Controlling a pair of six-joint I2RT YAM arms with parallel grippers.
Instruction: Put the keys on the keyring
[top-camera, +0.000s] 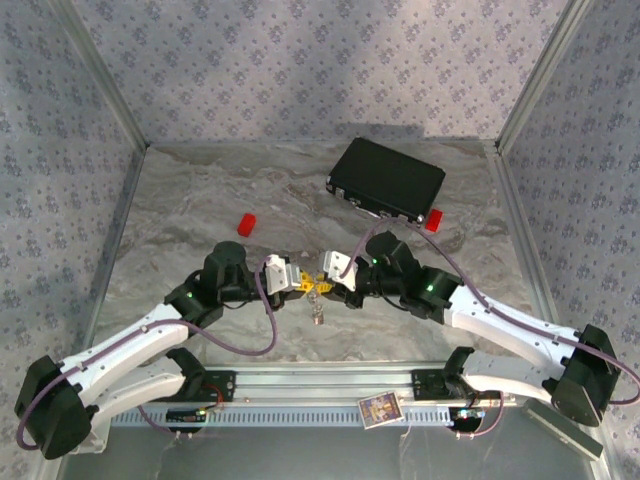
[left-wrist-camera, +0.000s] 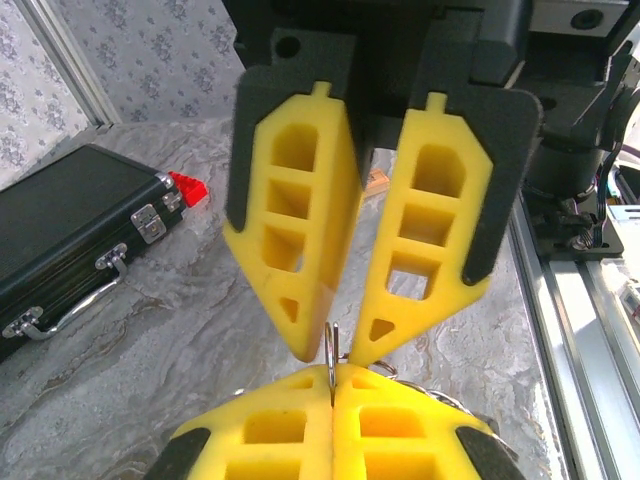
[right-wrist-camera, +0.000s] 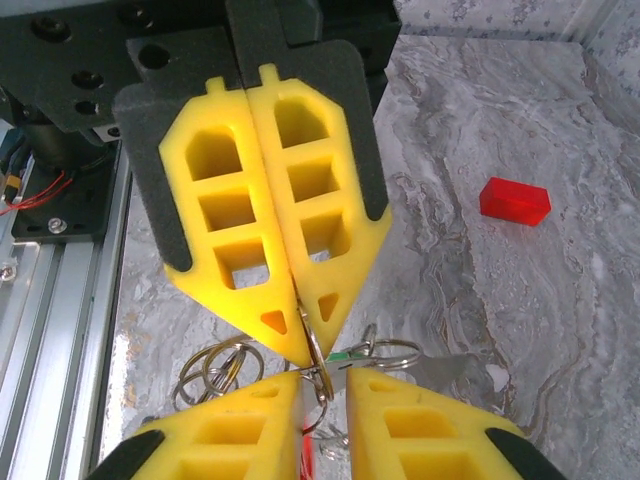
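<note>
**Top view.** A black case (top-camera: 385, 180) lies at the upper right of the table (top-camera: 190, 200) with its lid down, so its contents cannot be seen. One red block (top-camera: 433, 218) sits just beside its lower right corner. A second red block (top-camera: 247, 222) lies well apart, left of centre. The left gripper (top-camera: 306, 286) and right gripper (top-camera: 328, 289) meet tip to tip at mid-frame. The keyring (top-camera: 318, 312) dangles just below that meeting point.

**Left wrist view.** The left gripper's fingers (left-wrist-camera: 270, 440) at the bottom edge are pressed together, pinching a thin silvery ring of the keyring (left-wrist-camera: 332, 350) edge-on. The right gripper's fingers (left-wrist-camera: 430, 230) reach down from the top. Their tips stand a narrow gap apart on either side of that ring, and contact cannot be told. The case (left-wrist-camera: 60, 230) at the left edge has its latches fastened.

**Right wrist view.** The right gripper's fingers (right-wrist-camera: 420, 440) at the bottom edge stand slightly apart with the ring in the gap. The left gripper's fingers (right-wrist-camera: 230, 210) are shut flat together at upper centre. Loose silvery loops (right-wrist-camera: 215, 370) spread at lower left. Of the keys, a green piece (right-wrist-camera: 340, 355) shows among the loops.
</note>
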